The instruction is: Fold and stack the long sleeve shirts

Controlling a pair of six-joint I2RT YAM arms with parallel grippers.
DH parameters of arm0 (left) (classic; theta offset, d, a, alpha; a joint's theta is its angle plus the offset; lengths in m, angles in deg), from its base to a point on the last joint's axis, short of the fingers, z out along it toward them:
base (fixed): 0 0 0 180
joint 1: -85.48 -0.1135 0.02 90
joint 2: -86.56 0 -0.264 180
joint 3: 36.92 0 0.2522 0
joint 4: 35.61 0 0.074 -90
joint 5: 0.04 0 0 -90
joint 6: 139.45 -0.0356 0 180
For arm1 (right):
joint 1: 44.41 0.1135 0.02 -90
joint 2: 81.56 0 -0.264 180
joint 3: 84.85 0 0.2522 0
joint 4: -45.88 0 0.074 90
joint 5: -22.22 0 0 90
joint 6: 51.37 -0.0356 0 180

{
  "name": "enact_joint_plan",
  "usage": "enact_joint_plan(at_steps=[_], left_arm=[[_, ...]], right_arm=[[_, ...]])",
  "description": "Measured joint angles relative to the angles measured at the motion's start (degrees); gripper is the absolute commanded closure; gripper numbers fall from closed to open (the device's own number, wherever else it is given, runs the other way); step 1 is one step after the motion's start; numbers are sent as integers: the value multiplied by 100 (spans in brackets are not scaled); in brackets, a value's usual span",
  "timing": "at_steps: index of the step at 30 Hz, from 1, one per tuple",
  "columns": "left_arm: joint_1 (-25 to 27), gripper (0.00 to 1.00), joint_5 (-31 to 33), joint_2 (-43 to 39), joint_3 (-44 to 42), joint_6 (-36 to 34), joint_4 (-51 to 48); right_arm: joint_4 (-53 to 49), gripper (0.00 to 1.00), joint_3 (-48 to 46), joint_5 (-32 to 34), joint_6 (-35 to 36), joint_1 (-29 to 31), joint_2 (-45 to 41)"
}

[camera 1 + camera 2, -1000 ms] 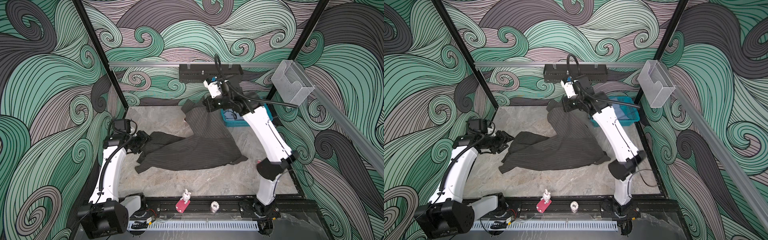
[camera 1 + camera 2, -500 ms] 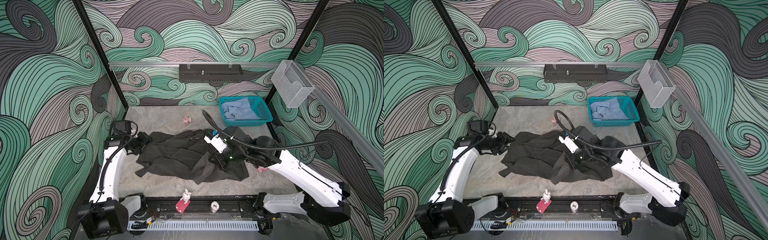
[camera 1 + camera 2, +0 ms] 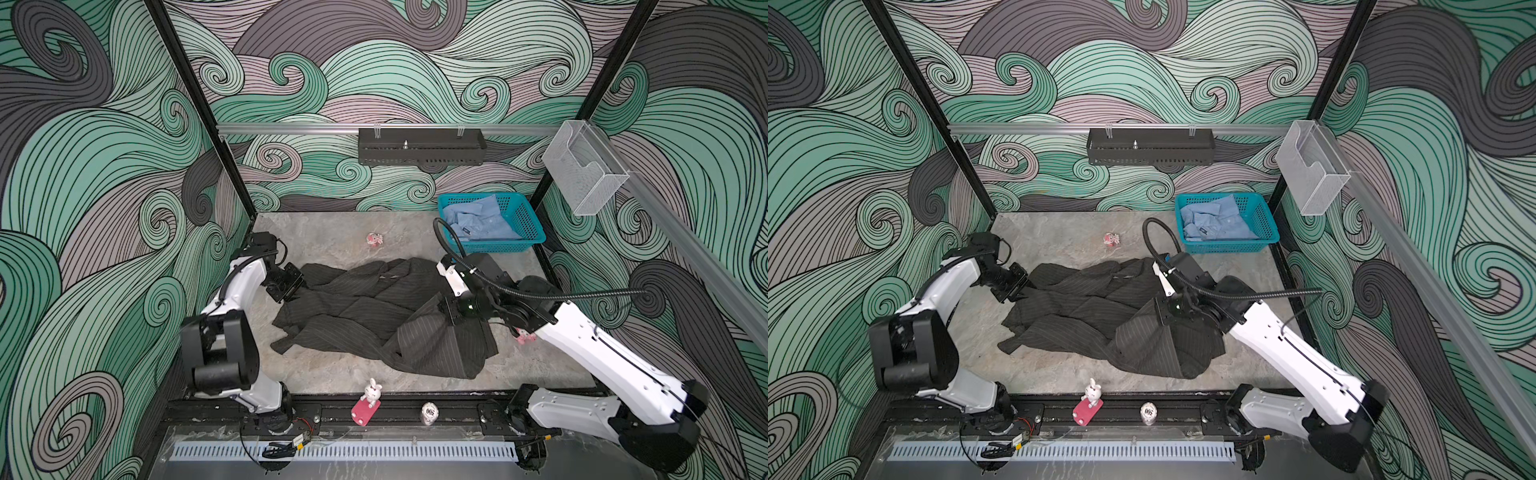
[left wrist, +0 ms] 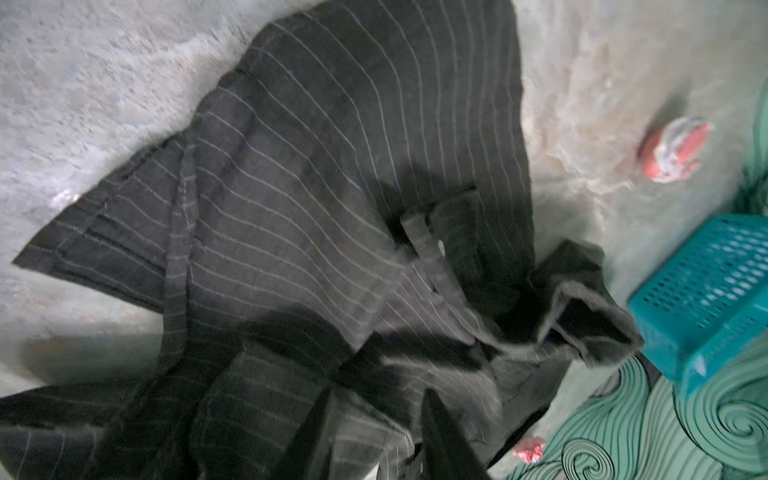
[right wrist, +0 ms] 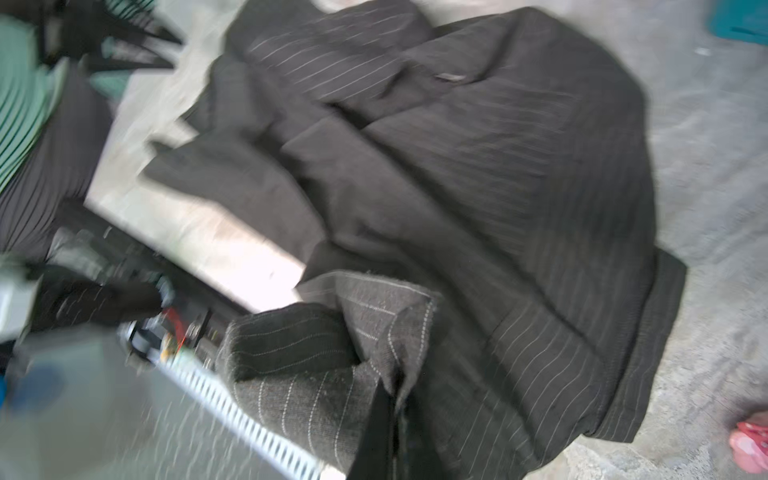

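Right jaws: pressed together on a raised fold of the charcoal pinstripe shirt (image 3: 365, 307); the cloth tented up to them from the near right part of the heap.
Left jaws: at the far left edge of the same shirt. I could not tell whether they were spread or gripping, as my left wrist view did not show them clearly.
Shirt's place: crumpled across the middle of the bench (image 3: 324, 374), sleeves and panels overlapping, nowhere near flat.
Handling, as I judged: light, limp woven cloth. It would sag from any single pinch and drag its folds along rather than move as a sheet.
Slip: probably little on the stony bench top, though a thin pinch could still pull free.
Where to hold: seams, hem, collar or shoulder points, with two holds set well apart so that a panel hung straight.
Second shirt: the light blue shirt (image 3: 478, 220) lay bunched inside the teal basket (image 3: 528, 243) at the far right corner, neither arm touching it.
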Motion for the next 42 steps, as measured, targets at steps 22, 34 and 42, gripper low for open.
enact_joint_plan(at_steps=[22,34,42], left_arm=[[640,90,1180,2634,1419,199,-734],[450,89,999,4647,4927,208,-1587],[393,71,817,5095,6102,-4,-1843]], right_arm=[[428,100,1707,-136,-243,-1088,5176],[-164,100,5108,-4,109,-1700,7106],[-398,100,6004,-114,710,-1655,7184]])
